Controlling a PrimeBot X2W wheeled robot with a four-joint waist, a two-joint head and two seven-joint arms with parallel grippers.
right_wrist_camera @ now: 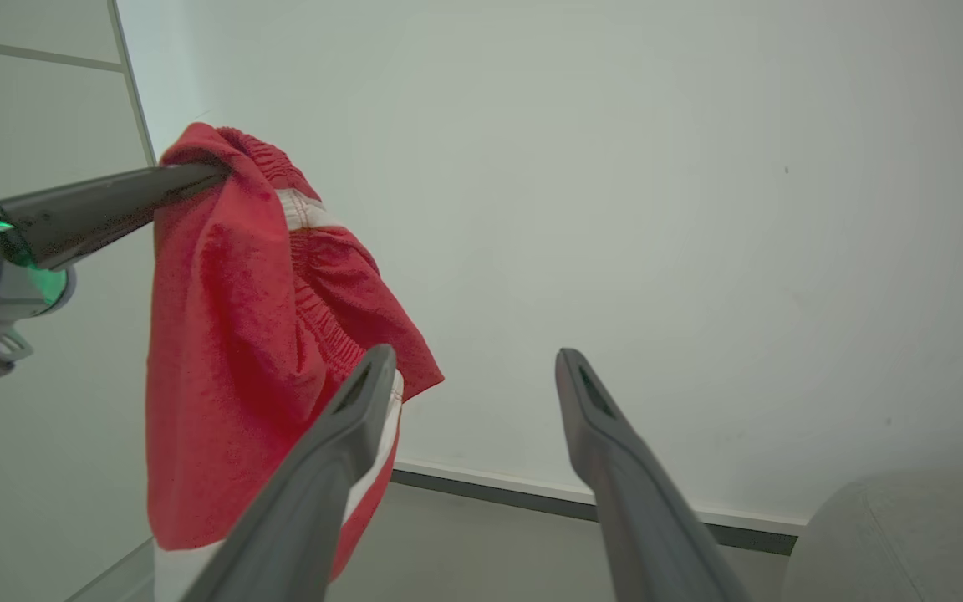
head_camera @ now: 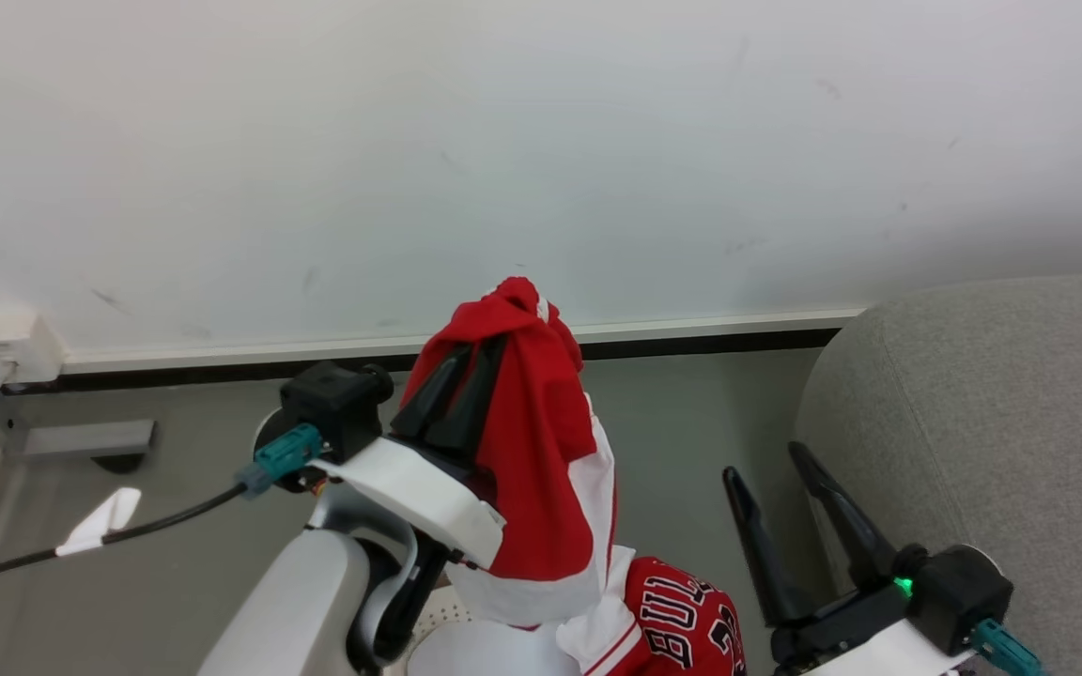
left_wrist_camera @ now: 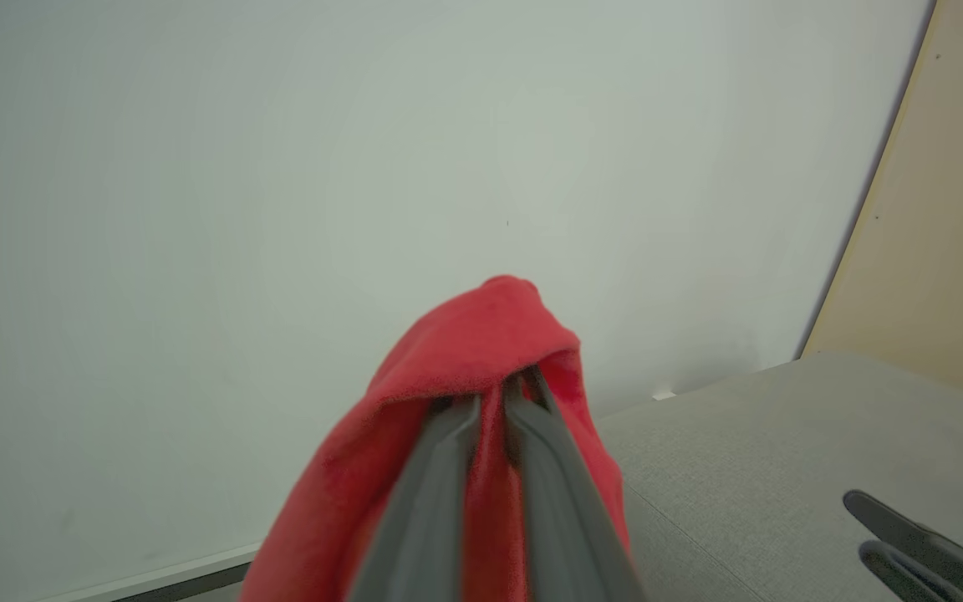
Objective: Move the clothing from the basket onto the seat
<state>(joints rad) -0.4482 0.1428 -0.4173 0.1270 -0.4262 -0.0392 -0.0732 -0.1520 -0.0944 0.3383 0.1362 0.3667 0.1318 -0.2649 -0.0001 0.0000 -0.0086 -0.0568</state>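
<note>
Centre frame, the left jaws clamp the red white-trimmed garment (head_camera: 541, 451), which hangs lengthwise above the basket (head_camera: 447, 612). The grey seat (head_camera: 992, 422) lies to its right, nearer the wide-open, empty right jaws; the jersey (head_camera: 687, 624) lies below.

One high view, two low ones facing the wall (head_camera: 541, 141).
The head view looks down on the floor (head_camera: 672, 422), that wall and the seat (head_camera: 992, 422). Both wrist views share the red garment (left_wrist_camera: 448, 359), which is very near the left one, and the seat's edge.
</note>
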